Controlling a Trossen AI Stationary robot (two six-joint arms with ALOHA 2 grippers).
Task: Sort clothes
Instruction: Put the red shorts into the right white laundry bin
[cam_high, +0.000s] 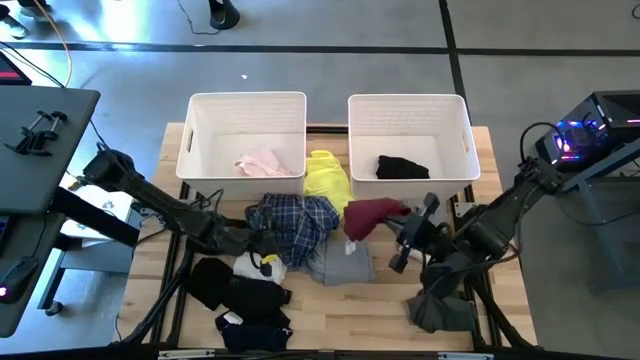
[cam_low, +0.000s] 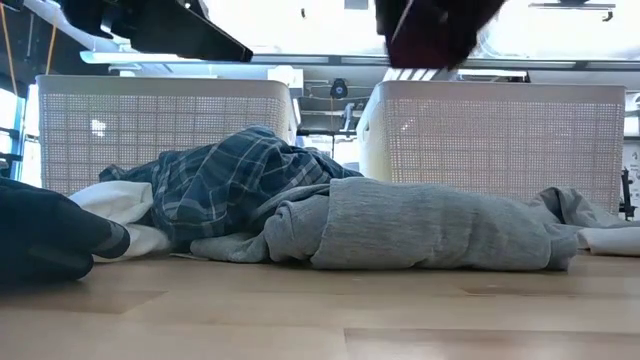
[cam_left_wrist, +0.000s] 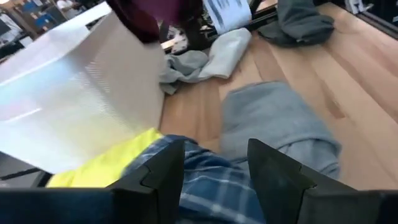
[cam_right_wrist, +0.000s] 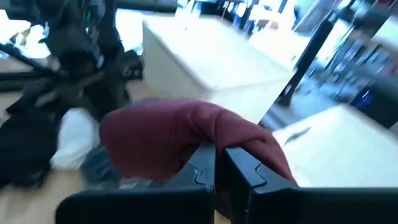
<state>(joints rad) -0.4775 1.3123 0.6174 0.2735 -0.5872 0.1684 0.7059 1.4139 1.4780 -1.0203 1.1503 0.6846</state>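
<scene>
Maroon garment (cam_high: 372, 217): clamped between the fingers of the right gripper (cam_high: 404, 222), raised clear of the table (cam_high: 330, 320) in front of the right bin (cam_high: 408, 108), arm reaching in from the right. Left gripper (cam_left_wrist: 214, 171): fingers apart, low over the blue plaid shirt (cam_high: 292, 220), beside the grey garment (cam_low: 430, 226).

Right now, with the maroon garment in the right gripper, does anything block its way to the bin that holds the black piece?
Nothing visible blocks it. The right gripper holds the maroon garment lifted off the table, just before the right bin. Only that bin's front wall lies ahead. The black garment inside leaves room.
</scene>
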